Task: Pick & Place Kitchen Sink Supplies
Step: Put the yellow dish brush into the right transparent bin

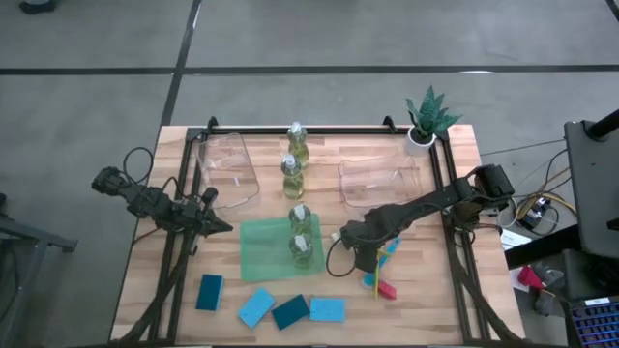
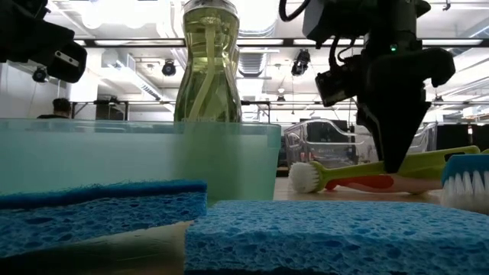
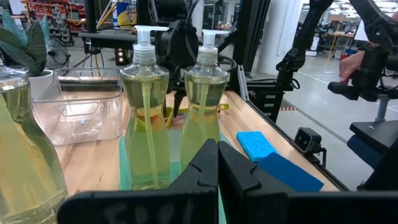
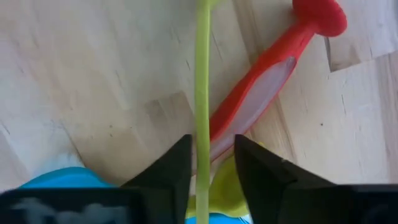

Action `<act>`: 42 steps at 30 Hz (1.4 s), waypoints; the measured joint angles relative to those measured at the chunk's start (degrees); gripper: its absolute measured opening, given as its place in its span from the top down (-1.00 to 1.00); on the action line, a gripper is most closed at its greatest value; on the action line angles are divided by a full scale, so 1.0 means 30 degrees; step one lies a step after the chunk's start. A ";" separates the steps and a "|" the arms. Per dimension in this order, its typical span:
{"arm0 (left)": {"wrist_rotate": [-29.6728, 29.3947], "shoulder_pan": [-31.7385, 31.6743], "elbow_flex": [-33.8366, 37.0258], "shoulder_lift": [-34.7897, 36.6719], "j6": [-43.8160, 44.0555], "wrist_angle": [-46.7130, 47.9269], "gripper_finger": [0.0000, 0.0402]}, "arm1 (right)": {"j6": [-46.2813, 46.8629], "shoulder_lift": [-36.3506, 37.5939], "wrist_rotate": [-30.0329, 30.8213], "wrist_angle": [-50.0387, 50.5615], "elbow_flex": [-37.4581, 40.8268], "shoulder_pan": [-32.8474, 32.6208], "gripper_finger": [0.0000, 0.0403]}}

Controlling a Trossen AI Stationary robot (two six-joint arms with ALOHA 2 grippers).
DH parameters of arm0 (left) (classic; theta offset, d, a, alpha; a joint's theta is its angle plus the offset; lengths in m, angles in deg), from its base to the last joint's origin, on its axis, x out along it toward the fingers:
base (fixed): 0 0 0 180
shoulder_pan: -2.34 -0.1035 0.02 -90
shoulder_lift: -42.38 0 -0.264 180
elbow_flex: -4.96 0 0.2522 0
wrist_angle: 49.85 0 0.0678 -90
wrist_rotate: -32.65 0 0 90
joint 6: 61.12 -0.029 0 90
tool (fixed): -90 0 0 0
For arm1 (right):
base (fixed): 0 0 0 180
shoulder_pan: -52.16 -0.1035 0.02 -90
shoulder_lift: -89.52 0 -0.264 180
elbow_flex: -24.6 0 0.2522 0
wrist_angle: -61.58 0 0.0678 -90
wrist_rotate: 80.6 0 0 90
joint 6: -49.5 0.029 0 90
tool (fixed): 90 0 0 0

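Four clear bottles of yellowish liquid (image 1: pixel 291 177) stand in a row; the two nearest (image 3: pixel 146 112) stand on the green mat (image 1: pixel 261 253). Four blue sponges (image 1: pixel 290 311) lie along the near edge. A yellow-green brush (image 4: pixel 202 93), a red brush (image 4: pixel 267 81) and a blue one (image 1: pixel 372 280) lie together right of the mat. My right gripper (image 4: pixel 212 168) is open and points down, one finger on each side of the yellow-green handle. My left gripper (image 3: pixel 217 168) is shut, left of the mat, facing the bottles. My right gripper straddles the yellow-green brush's thin handle (image 4: pixel 202 134) from above, fingers across it. The handle lies on the table, close to one finger (image 4: pixel 177 165). I cannot tell whether that finger touches it.
Two clear plastic bins (image 1: pixel 229 169) (image 1: pixel 377 182) sit at the far side, flanking the bottle row. A small potted plant (image 1: pixel 426 121) stands at the far right corner. Bare wood shows between the mat and the brushes.
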 joint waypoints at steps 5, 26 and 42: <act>-0.0005 -0.0004 0.0000 0.0000 0.0002 0.0000 1.00 | 0.0091 0.0000 -0.0377 0.0009 -0.0173 0.0013 0.88; -0.0001 -0.0007 0.0000 0.0000 0.0000 0.0138 1.00 | -0.1160 0.1586 -0.0284 0.3850 -0.3350 0.0035 0.93; 0.0000 -0.0006 -0.0006 -0.0015 0.0006 0.0293 1.00 | -0.5287 0.3503 0.4143 0.9802 -0.5900 0.1748 0.93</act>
